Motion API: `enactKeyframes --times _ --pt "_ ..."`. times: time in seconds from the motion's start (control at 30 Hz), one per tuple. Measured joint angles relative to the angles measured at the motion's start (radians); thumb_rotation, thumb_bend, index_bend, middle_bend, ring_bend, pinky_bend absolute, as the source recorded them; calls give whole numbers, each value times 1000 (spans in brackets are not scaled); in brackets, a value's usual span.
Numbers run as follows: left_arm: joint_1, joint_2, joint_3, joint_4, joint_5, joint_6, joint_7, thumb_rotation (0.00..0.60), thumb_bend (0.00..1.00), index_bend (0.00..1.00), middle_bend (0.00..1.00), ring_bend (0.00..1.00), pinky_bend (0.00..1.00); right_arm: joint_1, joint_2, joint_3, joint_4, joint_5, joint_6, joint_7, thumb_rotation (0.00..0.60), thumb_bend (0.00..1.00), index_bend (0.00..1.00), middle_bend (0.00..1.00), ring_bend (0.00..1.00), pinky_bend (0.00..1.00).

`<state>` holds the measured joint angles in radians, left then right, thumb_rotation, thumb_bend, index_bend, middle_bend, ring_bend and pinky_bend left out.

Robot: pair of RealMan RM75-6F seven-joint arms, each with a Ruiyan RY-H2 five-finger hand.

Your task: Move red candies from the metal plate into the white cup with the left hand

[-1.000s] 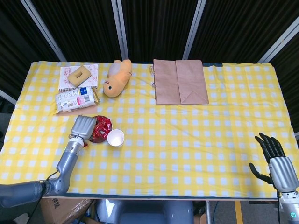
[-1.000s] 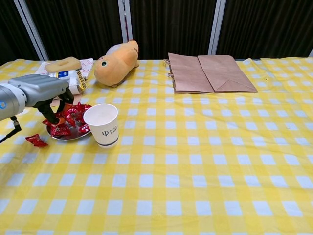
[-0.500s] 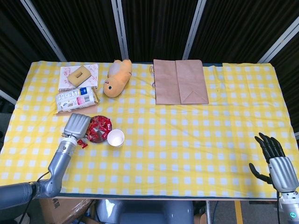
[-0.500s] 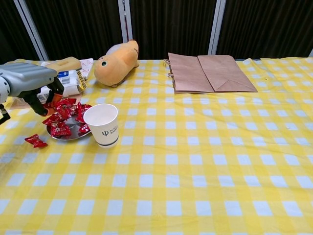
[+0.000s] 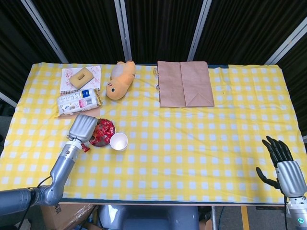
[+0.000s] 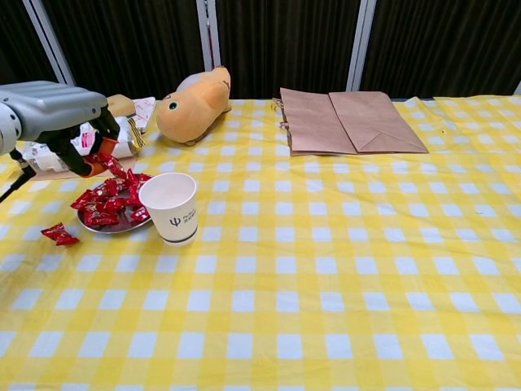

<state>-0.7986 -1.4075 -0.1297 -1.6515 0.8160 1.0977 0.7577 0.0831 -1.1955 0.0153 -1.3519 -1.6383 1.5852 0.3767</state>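
Observation:
The metal plate [image 6: 120,227] [image 5: 95,143] holds a pile of red candies [image 6: 104,204] [image 5: 104,130] at the table's left. The white cup [image 6: 171,207] [image 5: 118,141] stands upright just right of it. My left hand [image 6: 59,116] [image 5: 82,127] hovers over the plate's far left side, fingers pointing forward, and pinches a red candy [image 6: 107,163] lifted just above the pile. One loose red candy [image 6: 60,235] [image 5: 85,147] lies on the cloth left of the plate. My right hand [image 5: 282,164] hangs off the table's near right corner, fingers spread and holding nothing.
An orange plush toy [image 6: 194,96] lies behind the cup. A flat brown paper bag [image 6: 348,120] sits at the back centre. Snack packets [image 5: 76,101] and a bread piece [image 5: 82,78] lie behind the plate, close to my left hand.
My left hand dipped into the candy pile, drew back left, and now sits higher and a little right with a candy in its fingers. The right hand has not moved.

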Motion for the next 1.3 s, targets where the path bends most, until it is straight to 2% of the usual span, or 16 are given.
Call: enactKeyframes --times 0.47,0.77,1.3 --pt "-44 10 -28 -116 7 22 44 600 417 604 615 980 925 -1 -2 2 3 -1 7 1 600 424 0 0 0 0" --pt "-78 -36 -20 -120 -23 19 92 600 417 606 619 980 925 -3 -4 5 5 -2 17 10 600 424 0 0 0 0" --pt "-112 -54 2 -129 -63 13 121 600 413 602 619 980 925 -2 -4 7 6 -5 21 16 600 424 0 0 0 0"
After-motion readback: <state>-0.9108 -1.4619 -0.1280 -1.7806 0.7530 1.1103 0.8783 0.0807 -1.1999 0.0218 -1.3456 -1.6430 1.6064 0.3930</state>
